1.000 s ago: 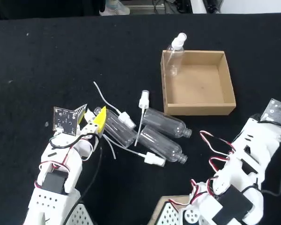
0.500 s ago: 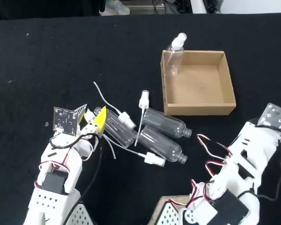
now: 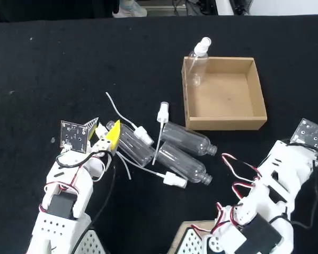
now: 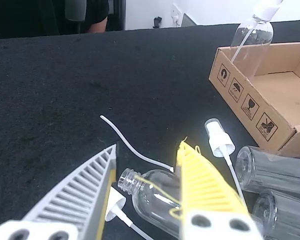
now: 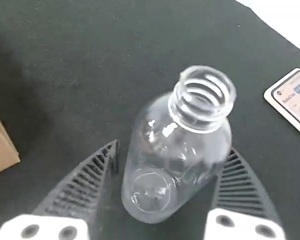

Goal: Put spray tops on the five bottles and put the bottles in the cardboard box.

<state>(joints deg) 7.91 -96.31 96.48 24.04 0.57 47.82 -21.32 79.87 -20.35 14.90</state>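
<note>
A clear uncapped bottle [image 5: 177, 150] stands upright on the black worktop [image 3: 69, 69], right between the two sides of the right pincer [image 5: 172, 147]. Its threaded mouth is bare. The right pincer is released, spread wide to flank the bottle, and a thin dark gap shows along one side. Beyond the bottle, off to one side of this pincer, a phone [image 5: 292, 100] lies on the worktop.

The left pincer [image 4: 147, 147] is also released, with its yellow finger [image 4: 202, 190] and its grey finger [image 4: 82, 192] held apart. The open neck of a lying bottle [image 4: 155, 195] rests in the gap between them, touching neither. Just past the yellow finger lies a loose spray top [image 4: 217, 140], its thin tube trailing back beside two more lying bottles [image 3: 190, 139] [image 3: 183, 163], which rest side by side. A second spray top [image 3: 143, 135] lies against the lying bottle nearest this pincer, and a third spray top [image 3: 175, 180] sits close to the pair.

Farther out from the left pincer, beyond the lying bottles, is the cardboard box [image 3: 225, 124]. It is open at the top. A capped bottle [image 3: 197, 63] with a white spray top stands upright in the box's far corner.
</note>
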